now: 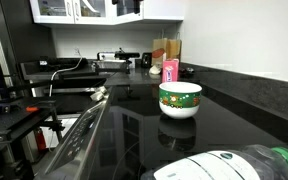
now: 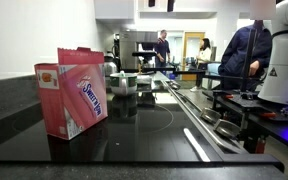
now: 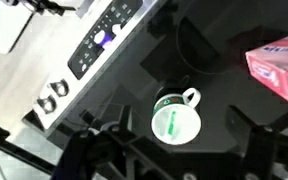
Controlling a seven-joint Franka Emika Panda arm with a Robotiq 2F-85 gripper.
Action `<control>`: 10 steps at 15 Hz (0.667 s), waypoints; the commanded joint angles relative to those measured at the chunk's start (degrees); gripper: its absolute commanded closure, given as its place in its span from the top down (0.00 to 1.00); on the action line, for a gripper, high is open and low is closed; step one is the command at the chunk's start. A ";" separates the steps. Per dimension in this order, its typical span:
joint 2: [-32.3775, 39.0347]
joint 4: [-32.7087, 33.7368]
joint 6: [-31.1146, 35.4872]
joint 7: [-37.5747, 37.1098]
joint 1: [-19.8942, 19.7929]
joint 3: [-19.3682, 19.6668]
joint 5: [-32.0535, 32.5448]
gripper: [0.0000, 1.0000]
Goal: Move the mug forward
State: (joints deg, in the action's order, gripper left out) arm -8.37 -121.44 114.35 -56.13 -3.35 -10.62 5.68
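Observation:
The mug (image 1: 180, 98) is wide and bowl-shaped, with a green upper band and a white base. It stands upright on the glossy black cooktop (image 1: 134, 125). In the wrist view the mug (image 3: 174, 120) shows from above, white inside, handle pointing up-right. My gripper (image 3: 184, 152) hangs well above it, open and empty, with one dark finger on each side of the mug. In an exterior view the mug (image 2: 124, 83) is just to the right of the pink carton (image 2: 72, 92).
The pink carton (image 1: 170, 69) stands behind the mug, to the upper right in the wrist view (image 3: 279, 62). A white bottle with a green cap (image 1: 234, 165) lies in the foreground. The stove control panel (image 3: 104, 40) runs along the cooktop edge. People stand in the background (image 2: 249, 55).

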 commanded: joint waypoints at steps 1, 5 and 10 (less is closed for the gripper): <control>6.61 4.40 1.69 -9.06 1.07 2.71 -1.81 1.00; 13.14 6.39 5.64 -16.89 1.93 6.14 -5.25 1.00; 17.50 5.11 12.04 -27.52 3.16 9.44 -9.26 1.00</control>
State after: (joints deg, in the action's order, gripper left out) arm 7.70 -116.18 123.49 -77.29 -1.98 -3.31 -1.12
